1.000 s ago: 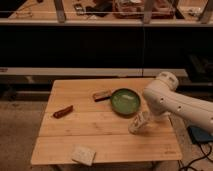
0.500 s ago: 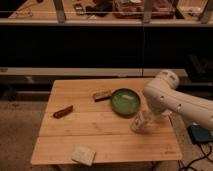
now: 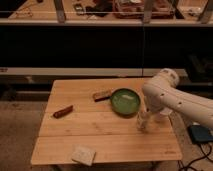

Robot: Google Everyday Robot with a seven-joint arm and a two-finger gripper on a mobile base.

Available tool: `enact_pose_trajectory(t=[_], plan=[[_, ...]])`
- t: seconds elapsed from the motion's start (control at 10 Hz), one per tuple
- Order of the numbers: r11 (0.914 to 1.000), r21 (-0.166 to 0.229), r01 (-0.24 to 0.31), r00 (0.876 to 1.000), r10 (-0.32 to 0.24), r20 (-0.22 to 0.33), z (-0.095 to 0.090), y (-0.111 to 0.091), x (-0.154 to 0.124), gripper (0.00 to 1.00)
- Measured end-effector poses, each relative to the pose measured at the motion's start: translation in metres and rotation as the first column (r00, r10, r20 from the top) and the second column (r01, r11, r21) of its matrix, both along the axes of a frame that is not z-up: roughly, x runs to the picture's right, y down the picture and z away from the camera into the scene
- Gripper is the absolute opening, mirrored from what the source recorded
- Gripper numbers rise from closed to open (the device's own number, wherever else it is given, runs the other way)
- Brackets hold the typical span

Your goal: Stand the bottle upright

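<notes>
Barely discernible, tool (image 3: 145, 114) at bottle (image 3: 142, 124) beside bowl (image 3: 125, 102)

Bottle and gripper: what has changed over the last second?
The gripper, down at the bottle beside the bowl, edged slightly rightward in the picture, the bottle with it. Bowl, block and table unchanged.

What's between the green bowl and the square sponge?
Just bare table, seen in the camera view. The gripper is by the bottle.

White arm (image 3: 172, 97) w/ gripper (image 3: 145, 113) at pale bottle (image 3: 143, 123) nr green bowl (image 3: 125, 102); tan plank-lined table (image 3: 100, 136).
</notes>
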State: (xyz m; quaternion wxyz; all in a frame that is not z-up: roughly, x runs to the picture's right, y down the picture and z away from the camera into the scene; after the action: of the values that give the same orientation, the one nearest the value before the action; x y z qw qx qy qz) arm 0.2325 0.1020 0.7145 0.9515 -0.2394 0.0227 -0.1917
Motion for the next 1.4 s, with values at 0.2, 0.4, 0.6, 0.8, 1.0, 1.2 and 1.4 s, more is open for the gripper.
enact_pose_trajectory(t=[0.2, 0.4, 0.6, 0.8, 1.0, 1.2, 1.4], plan=[[0.9995, -0.010, -0.029, 0.999, 0.029, 0.015, 0.002, -0.001, 0.001, 0.33], [0.9978, -0.019, -0.064, 0.998, 0.064, 0.000, 0.003, -0.003, 0.013, 0.33], [0.9941, -0.013, -0.107, 0.994, 0.107, -0.037, 0.004, -0.007, 0.036, 0.33], [0.9896, -0.005, -0.144, 0.987, 0.143, -0.067, 0.004, -0.010, 0.055, 0.33], [0.9857, 0.001, -0.168, 0.983, 0.168, -0.070, 0.004, -0.014, 0.060, 0.33], [0.9837, 0.011, -0.180, 0.981, 0.180, -0.072, 0.005, -0.020, 0.065, 0.35], [0.9783, 0.023, -0.206, 0.973, 0.207, -0.105, 0.004, -0.025, 0.082, 0.54]])
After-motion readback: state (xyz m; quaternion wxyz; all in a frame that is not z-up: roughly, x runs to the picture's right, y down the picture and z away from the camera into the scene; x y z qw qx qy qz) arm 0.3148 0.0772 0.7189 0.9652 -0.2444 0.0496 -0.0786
